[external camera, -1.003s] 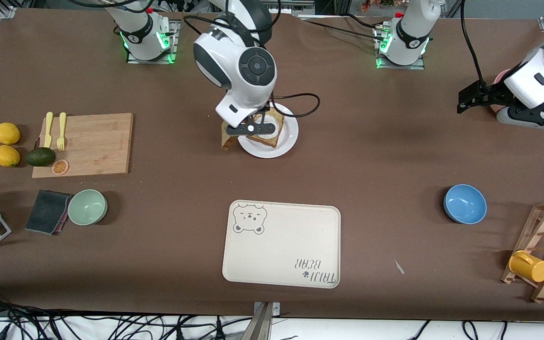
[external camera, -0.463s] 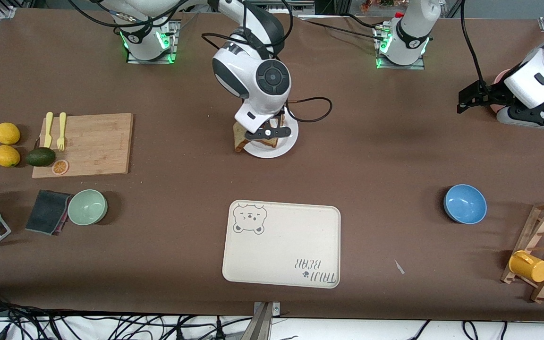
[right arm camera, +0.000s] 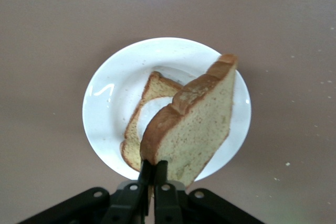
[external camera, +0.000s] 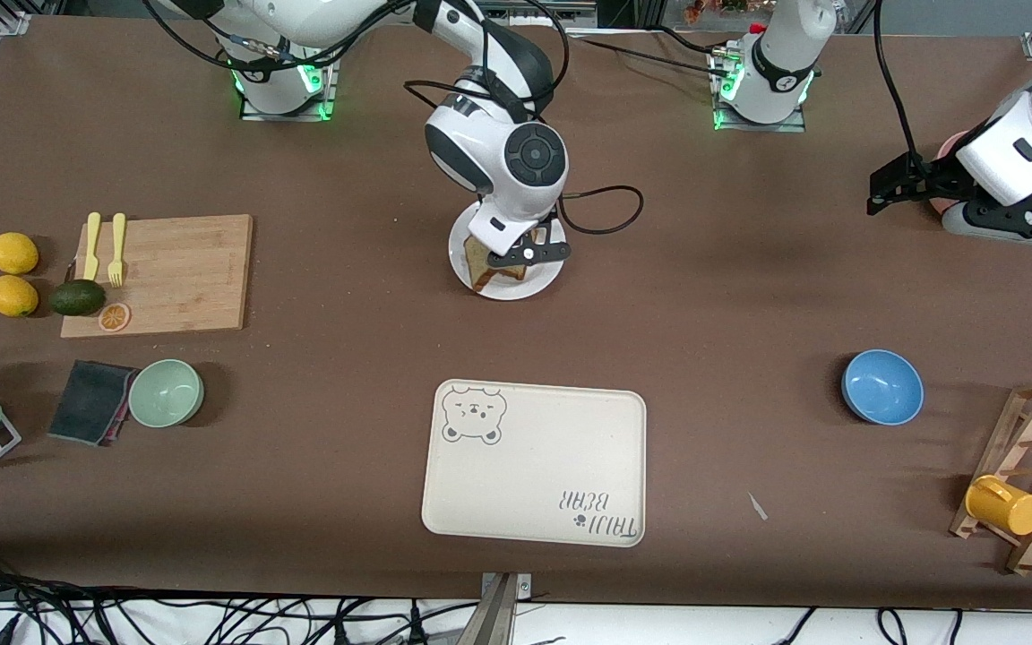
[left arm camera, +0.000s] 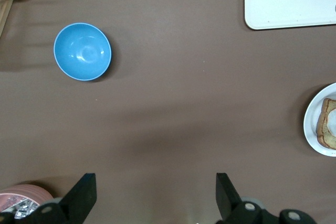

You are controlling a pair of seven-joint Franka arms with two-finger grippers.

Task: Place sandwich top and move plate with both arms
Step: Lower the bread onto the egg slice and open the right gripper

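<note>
The white plate (external camera: 541, 276) lies on the table between the two arm bases, and on it rests a bread slice with a fried egg (right arm camera: 140, 120). My right gripper (external camera: 523, 254) is over the plate, shut on the sandwich top (external camera: 481, 262). This is a speckled tan slice with a brown crust, and it hangs tilted on edge over the egg slice. The right wrist view shows the right gripper (right arm camera: 154, 174) pinching a corner of the sandwich top (right arm camera: 195, 124) above the plate (right arm camera: 105, 93). My left gripper (external camera: 880, 192) waits open and empty over bare table at the left arm's end (left arm camera: 155, 198).
The cream bear tray (external camera: 534, 466) lies nearer the camera than the plate. A blue bowl (external camera: 881, 386) and a wooden rack with a yellow cup (external camera: 1004, 506) are at the left arm's end. A cutting board (external camera: 167, 273), a green bowl (external camera: 166, 392), lemons and an avocado are at the right arm's end.
My right gripper has carried the sandwich top from beside the plate's edge to over the plate, moving toward the left arm's end. The left arm has not moved.
</note>
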